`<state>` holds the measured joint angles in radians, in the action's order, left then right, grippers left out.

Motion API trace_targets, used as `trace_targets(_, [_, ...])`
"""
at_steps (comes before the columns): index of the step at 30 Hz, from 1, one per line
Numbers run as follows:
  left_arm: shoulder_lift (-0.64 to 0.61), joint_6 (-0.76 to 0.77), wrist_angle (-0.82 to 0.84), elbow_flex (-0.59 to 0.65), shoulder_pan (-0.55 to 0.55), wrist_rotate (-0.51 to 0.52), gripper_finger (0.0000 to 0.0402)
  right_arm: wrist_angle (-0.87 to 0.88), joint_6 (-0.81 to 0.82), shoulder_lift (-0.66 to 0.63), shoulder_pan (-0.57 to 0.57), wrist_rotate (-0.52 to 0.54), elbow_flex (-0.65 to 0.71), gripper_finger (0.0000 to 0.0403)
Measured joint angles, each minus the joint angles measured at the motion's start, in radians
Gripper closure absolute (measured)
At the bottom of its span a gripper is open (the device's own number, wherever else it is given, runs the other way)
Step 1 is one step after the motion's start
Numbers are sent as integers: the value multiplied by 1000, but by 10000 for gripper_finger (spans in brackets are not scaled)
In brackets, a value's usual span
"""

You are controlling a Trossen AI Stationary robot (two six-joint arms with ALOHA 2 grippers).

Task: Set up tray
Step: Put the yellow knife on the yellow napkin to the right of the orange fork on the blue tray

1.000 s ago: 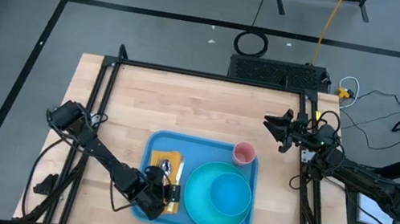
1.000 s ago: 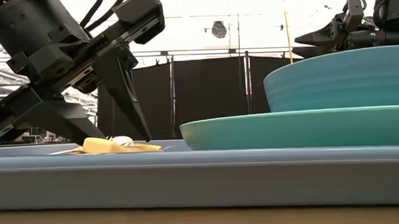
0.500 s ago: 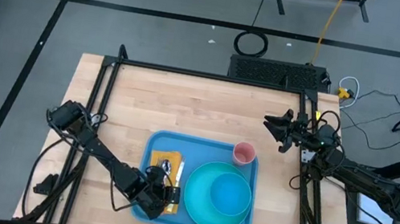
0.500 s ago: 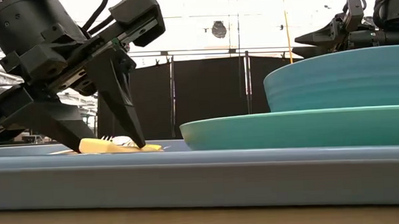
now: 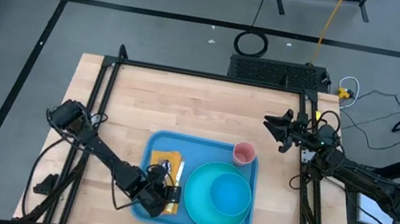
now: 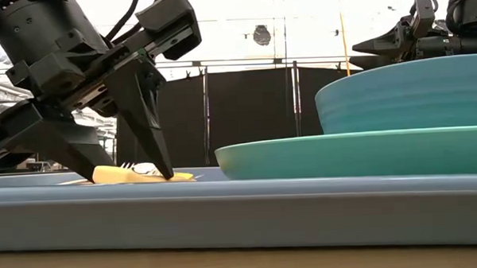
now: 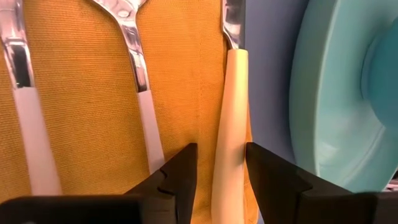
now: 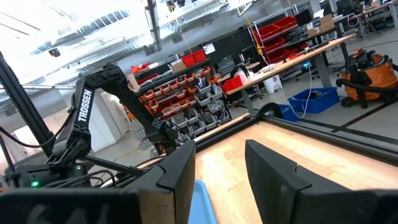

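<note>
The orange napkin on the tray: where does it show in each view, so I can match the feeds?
High view: orange napkin at the tray's left end, by the left hand.
Low view: thin yellow strip between the hand's fingertips.
Left wrist view: fills the picture's left.
Right wrist view: not in it.
Shared landmark: teal plate.

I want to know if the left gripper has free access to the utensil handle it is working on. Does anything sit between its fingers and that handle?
Nothing visible does. The left gripper straddles the cream handle on the yellow napkin in the tray.
</note>
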<state>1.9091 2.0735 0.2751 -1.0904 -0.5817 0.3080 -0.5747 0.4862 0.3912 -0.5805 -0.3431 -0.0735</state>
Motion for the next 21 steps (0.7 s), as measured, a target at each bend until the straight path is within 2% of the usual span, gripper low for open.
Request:
trace_targets(4, [0,-6,15,-1,9,-21,273,0,0,0,0,0,0,273])
trace_targets(10, [0,-34,18,0,12,-6,361,0,0,0,0,0,0,273])
trace_targets(21, [3,-53,-7,2,9,63,361,0,0,0,0,0,0,273])
